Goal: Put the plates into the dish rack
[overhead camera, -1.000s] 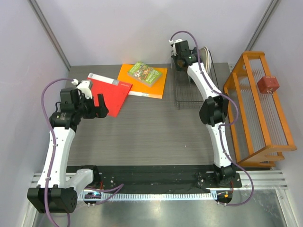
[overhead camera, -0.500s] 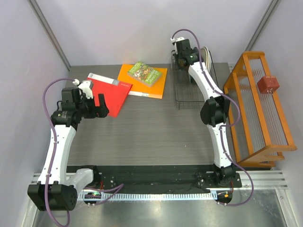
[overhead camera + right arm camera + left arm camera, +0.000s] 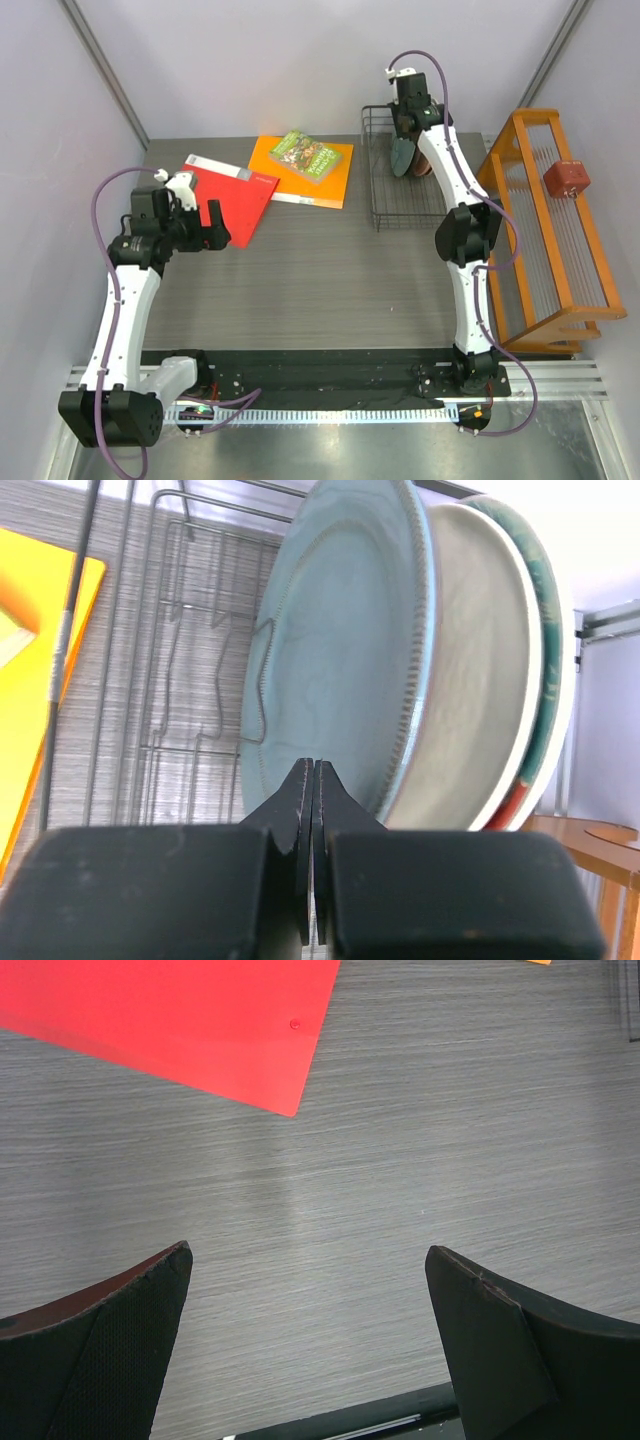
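Right claw (image 3: pixel 312 767), pinched together, faces plates (image 3: pixel 330 660) upright in the rack (image 3: pixel 395 200).
Left claw (image 3: pixel 308 1252) gapes apart near the red book (image 3: pixel 170 1010).

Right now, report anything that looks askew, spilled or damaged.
Nothing spilled or broken. The plates stand on edge in the dish rack, pressed against one another. A red block sits alone in the orange wooden rack.

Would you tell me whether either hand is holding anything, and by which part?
Nothing is held. The left hand is open above the table, and the right hand is shut on nothing, just in front of the upright plates.
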